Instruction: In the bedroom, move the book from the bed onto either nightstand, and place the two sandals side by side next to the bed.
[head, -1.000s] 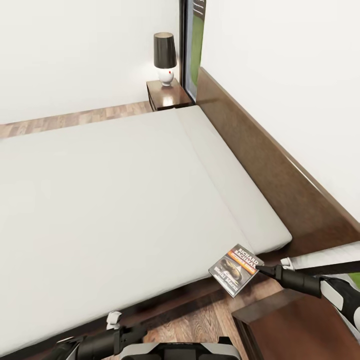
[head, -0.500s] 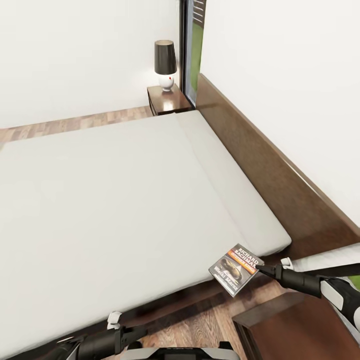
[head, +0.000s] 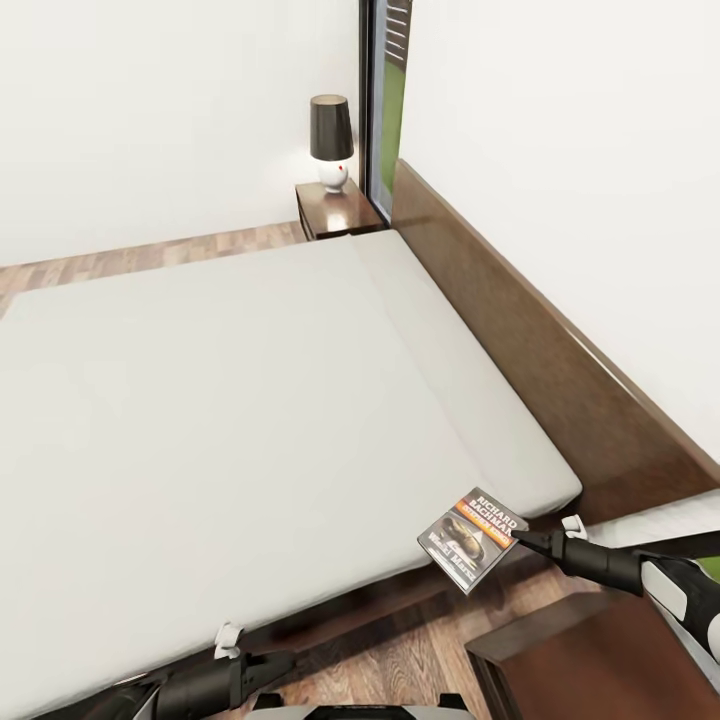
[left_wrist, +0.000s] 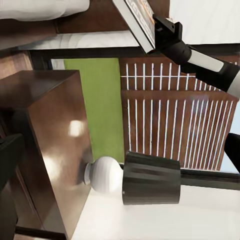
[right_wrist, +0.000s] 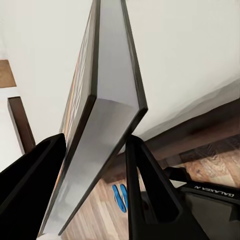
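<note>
Right tool (head: 520, 540) clamped on 1 corner of book (head: 470, 538) (thin, light, stiff); left tool (head: 283, 660) unclear, cannot tell.

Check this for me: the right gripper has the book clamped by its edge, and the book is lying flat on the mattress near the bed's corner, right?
Not quite. The right gripper does clamp the book by its edge, but the book is not lying on the mattress. In the head view it is held in the air just off the bed's corner, over the wood floor. The right wrist view shows the jaws closed on it.
</note>
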